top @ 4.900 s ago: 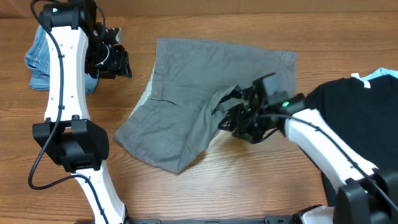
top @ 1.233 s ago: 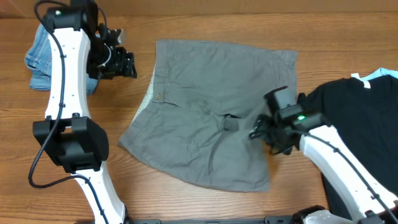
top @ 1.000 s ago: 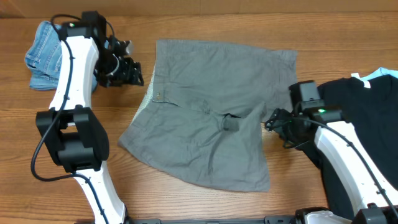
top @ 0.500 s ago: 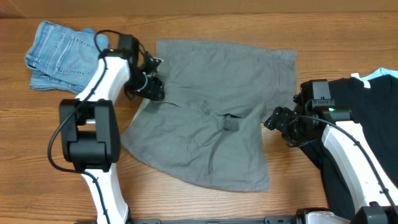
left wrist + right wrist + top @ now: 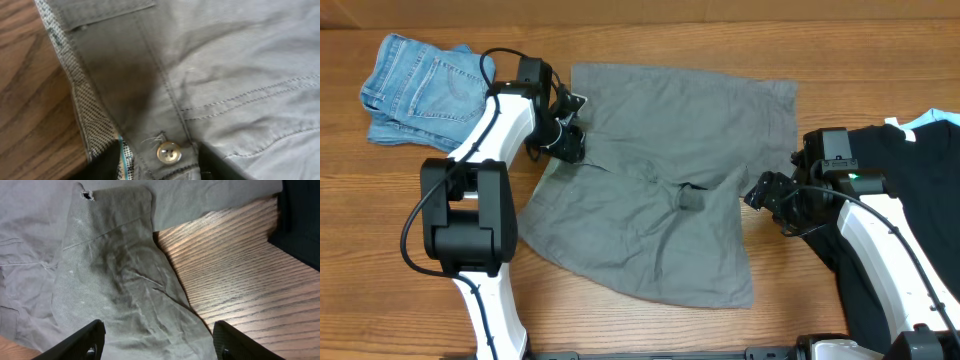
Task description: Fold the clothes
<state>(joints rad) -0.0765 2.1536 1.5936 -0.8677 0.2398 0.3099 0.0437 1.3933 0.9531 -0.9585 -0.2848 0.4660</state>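
A wooden table [image 5: 630, 325] is seen from above. The grey-olive shorts [image 5: 660, 140] are spread flat across its middle. Their waistband is turned toward the left edge and one leg hem toward the right edge, while the other leg runs down toward the near edge. Some creases are seen around the crotch, where a small dark fold of cloth [image 5: 690, 198] stands up.

A black T-shirt [image 5: 910, 190] is laid at the right edge, apart from the shorts. A light-blue denim garment [image 5: 415, 85] is bunched in the far left corner, also apart from them.

The left gripper [image 5: 563, 140] is set down at the waistband. In the wrist view its fingers [image 5: 102, 165] are held narrowly apart on either side of the pale button [image 5: 168, 152], with the checked lining [image 5: 92, 120] of the waistband just beside it. No cloth is seen pinched.

The right gripper [image 5: 767, 195] is held over bare wood between the shorts' right side and the T-shirt. Its fingers [image 5: 82, 340] are spread wide, and nothing is held between them.
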